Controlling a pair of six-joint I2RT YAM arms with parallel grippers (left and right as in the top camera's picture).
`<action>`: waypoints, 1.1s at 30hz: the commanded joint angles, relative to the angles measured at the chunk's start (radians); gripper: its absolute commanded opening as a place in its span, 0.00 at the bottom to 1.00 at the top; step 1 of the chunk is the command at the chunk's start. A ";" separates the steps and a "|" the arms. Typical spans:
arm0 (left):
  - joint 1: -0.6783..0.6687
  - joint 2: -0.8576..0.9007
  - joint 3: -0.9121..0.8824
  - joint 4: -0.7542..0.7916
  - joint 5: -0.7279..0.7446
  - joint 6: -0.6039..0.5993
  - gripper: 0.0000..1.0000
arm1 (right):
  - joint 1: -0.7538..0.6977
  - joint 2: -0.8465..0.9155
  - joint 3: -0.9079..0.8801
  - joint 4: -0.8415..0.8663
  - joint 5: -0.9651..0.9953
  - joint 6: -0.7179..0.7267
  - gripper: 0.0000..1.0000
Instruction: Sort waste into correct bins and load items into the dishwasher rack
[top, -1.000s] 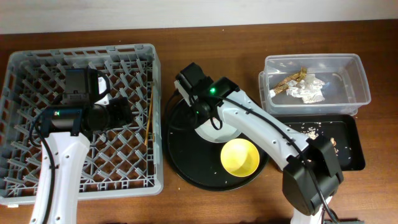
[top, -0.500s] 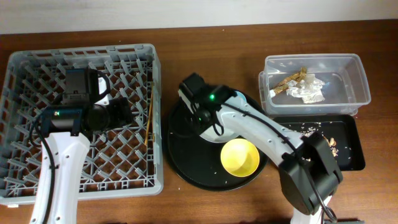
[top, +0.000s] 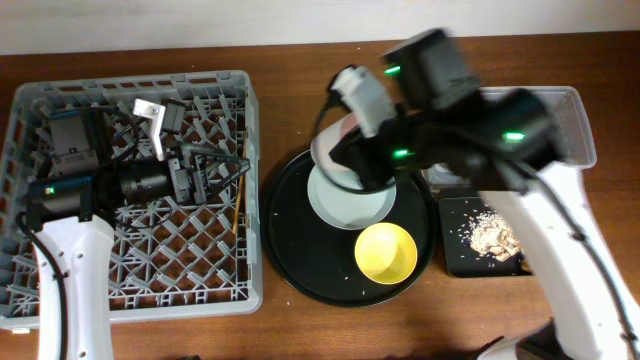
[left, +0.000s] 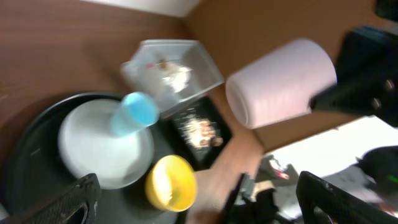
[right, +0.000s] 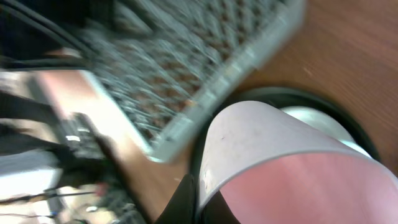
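My right gripper (top: 360, 150) is raised above the round black tray (top: 290, 240), shut on the pink cup (top: 345, 138). That cup fills the right wrist view (right: 280, 162) and hangs in the air in the left wrist view (left: 280, 81). The blue cup (left: 138, 112) stands on the white plate (top: 345, 200); the overhead view hides it under the arm. The yellow bowl (top: 386, 252) sits beside the plate. The chopsticks (top: 238, 195) lie at the right side of the grey rack (top: 40, 100). My left gripper (top: 225, 165) is open and empty over the rack.
The clear tub (left: 186, 59) holds a white wad and wrapper; my right arm covers most of it from overhead. The black rectangular tray (top: 455, 255) holds beige scraps (top: 492, 232). The rack's wall lies close to the round tray's left edge.
My right arm has lifted off the plate with the pink cup and swung up and right. My left gripper has risen and moved slightly to the right over the rack.
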 joint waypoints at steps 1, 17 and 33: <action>-0.044 -0.016 0.023 0.050 0.260 0.066 0.99 | -0.065 -0.016 0.013 0.012 -0.380 -0.105 0.04; -0.253 -0.032 0.023 0.283 0.316 0.058 0.99 | -0.069 0.007 0.010 0.075 -0.605 -0.176 0.04; -0.264 -0.116 0.024 0.305 0.316 0.053 0.62 | -0.013 0.008 -0.022 0.123 -0.540 -0.183 0.05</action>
